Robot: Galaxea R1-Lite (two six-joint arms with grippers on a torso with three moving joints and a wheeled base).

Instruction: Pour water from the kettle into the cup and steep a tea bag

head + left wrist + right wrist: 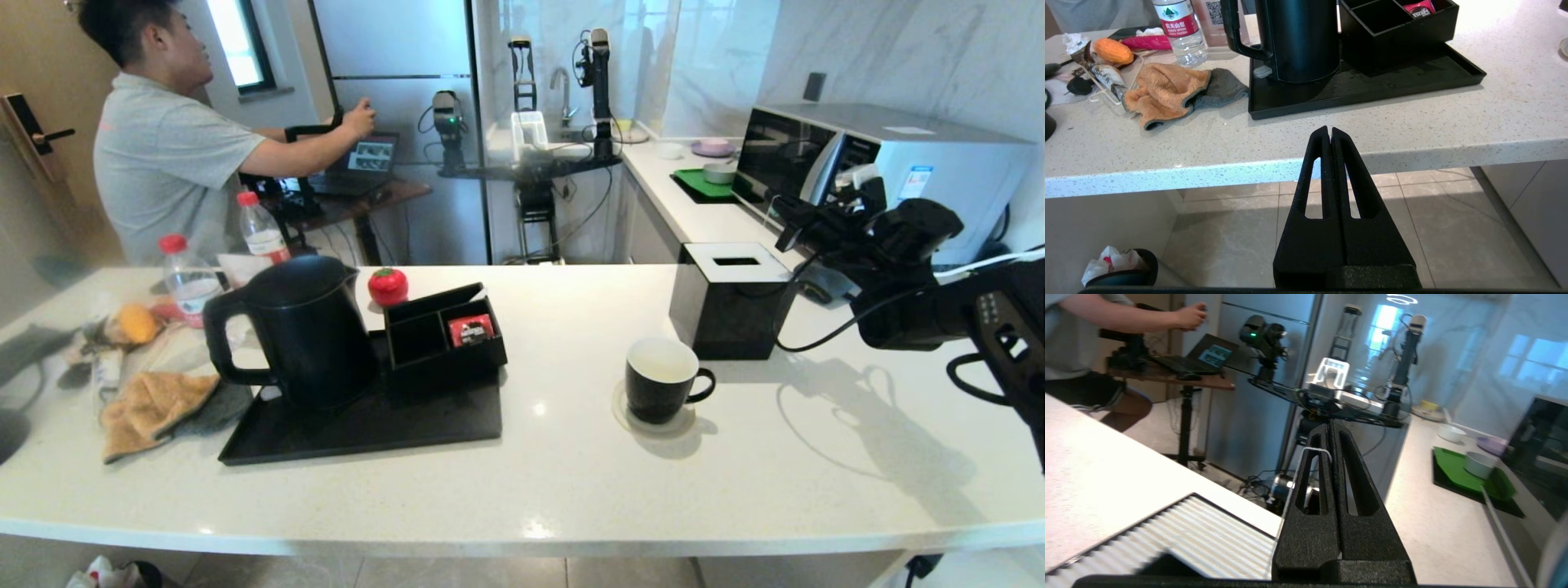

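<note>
Well ahead of the left gripper's (1329,131) clenched, empty fingers, the kettle (1300,38) stands on a tray (1372,87), likely heavy, rigid, best taken by its loop handle (1237,30); right gripper (1329,428) also clenched.

- A white speckled counter (571,490) runs across the near part of the room, with beige floor tiles (1241,241) below its edge.
- A second counter (702,216) leads off to the far right, under a marble-patterned wall (882,57).
- A microwave (882,175) stands on that right counter, against the wall.
- A tall grey fridge (400,90) stands at the far middle.
- A small window (241,41) at the far left lets in bright daylight.
- A wooden door with a black handle (37,131) is at the far left edge.
- A person in a grey shirt (163,163) sits at a small brown table (367,200) holding a laptop (363,159), far left.
</note>
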